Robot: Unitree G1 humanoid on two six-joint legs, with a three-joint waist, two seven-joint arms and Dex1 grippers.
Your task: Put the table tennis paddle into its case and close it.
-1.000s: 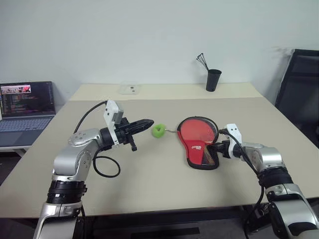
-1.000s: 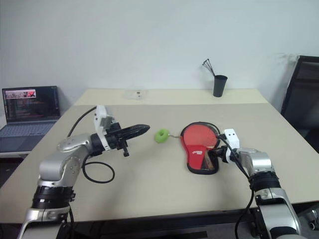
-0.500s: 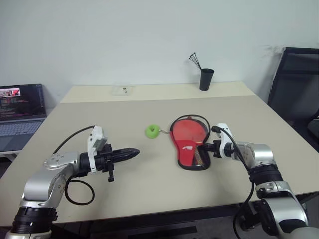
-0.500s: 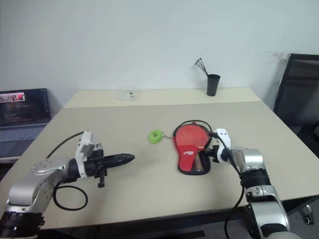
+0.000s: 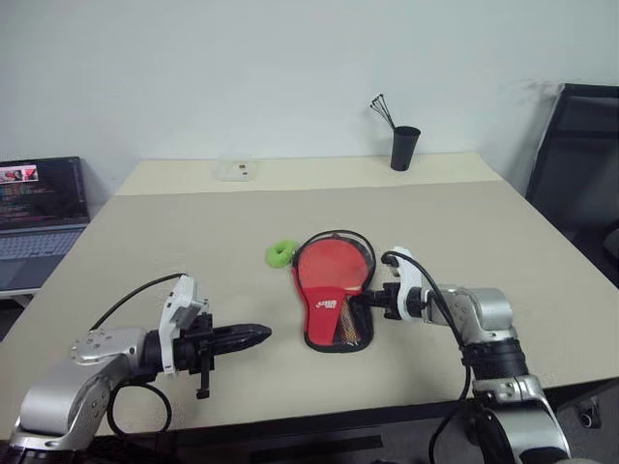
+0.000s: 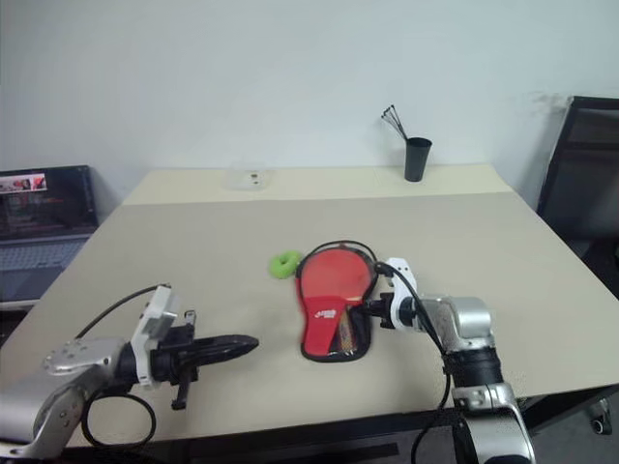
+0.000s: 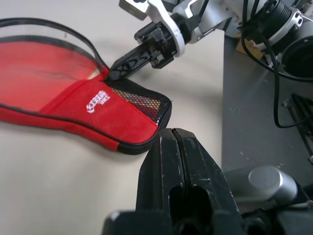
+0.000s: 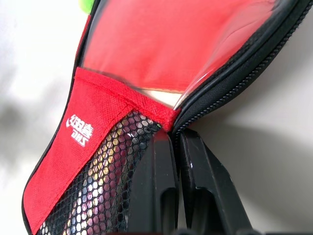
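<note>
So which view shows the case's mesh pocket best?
The right wrist view: the mesh pocket is close up, its netting plain beside the right gripper. The left wrist view shows it whole but farther off; the eye views show a dark patch on the case.

The beige rectangular counter [image 5: 193,232] carries the soft red-and-black paddle-shaped zip case [image 5: 331,307] near its middle, with the red-faced table tennis paddle [image 5: 329,268] lying inside it. A small green ring-shaped tag [image 5: 281,254] lies just beside the case, on its far left. The left gripper [image 5: 253,336] hovers left of the case, apart from it. The right gripper [image 5: 366,302] meets the case's right edge. A black cylindrical cup holding thin sticks [image 5: 405,148] stands at the far edge, right of centre; a small clear flat plastic box [image 5: 235,171] lies at the far edge to the left. An open dark laptop [image 5: 39,208] sits beyond the counter's left side.
</note>
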